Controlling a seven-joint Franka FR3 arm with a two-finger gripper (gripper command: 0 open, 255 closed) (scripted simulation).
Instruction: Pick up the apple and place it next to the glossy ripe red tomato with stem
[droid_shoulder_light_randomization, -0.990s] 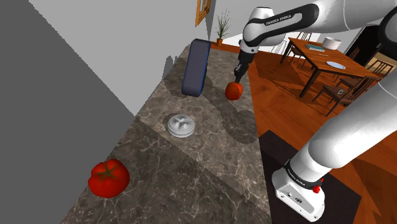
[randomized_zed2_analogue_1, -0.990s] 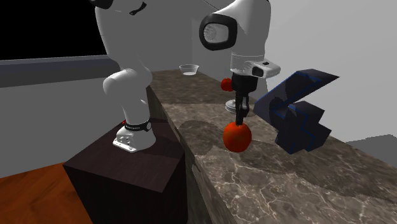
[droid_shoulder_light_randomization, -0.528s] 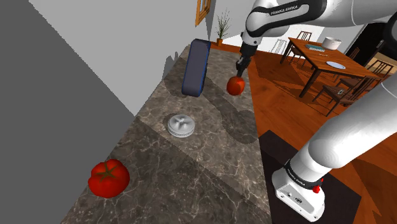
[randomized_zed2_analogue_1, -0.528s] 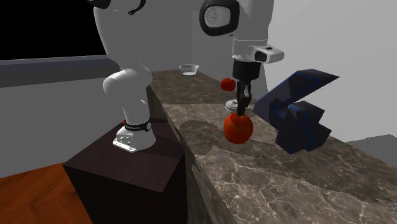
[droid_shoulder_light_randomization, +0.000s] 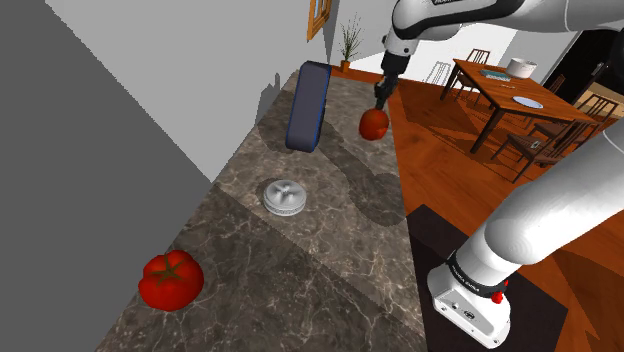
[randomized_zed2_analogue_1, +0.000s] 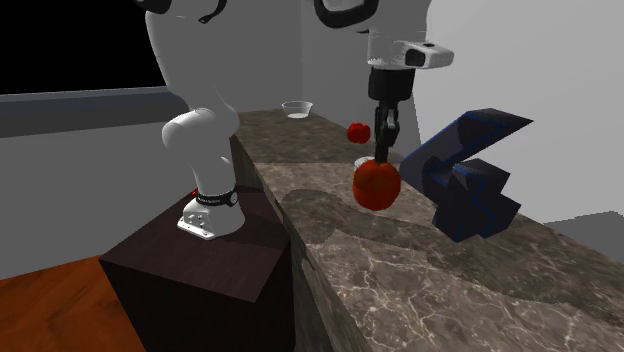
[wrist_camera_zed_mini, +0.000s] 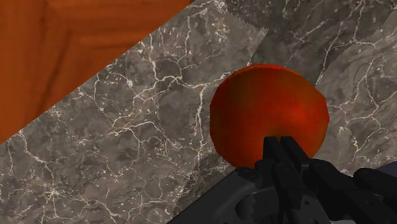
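Jaws clasp red apple (droid_shoulder_light_randomization: 373, 124) above dark veined-stone counter (droid_shoulder_light_randomization: 300, 262); wooden floor (droid_shoulder_light_randomization: 430, 160) beyond.

**Veined stone, polished wood, smooth skins**

The counter (droid_shoulder_light_randomization: 330, 250) looks like polished dark stone with pale marble veins. The apple (droid_shoulder_light_randomization: 373, 124) has a smooth orange-red skin with a dull sheen. The tomato (droid_shoulder_light_randomization: 170, 280), at the near left, is glossy red. On the right, the floor (droid_shoulder_light_randomization: 440, 170) is warm polished wood. The arm (droid_shoulder_light_randomization: 540, 220) is smooth, softly shining white, and the gripper (randomized_zed2_analogue_1: 381, 155) is matt black. The small clear dish (droid_shoulder_light_randomization: 284, 196) looks glassy.
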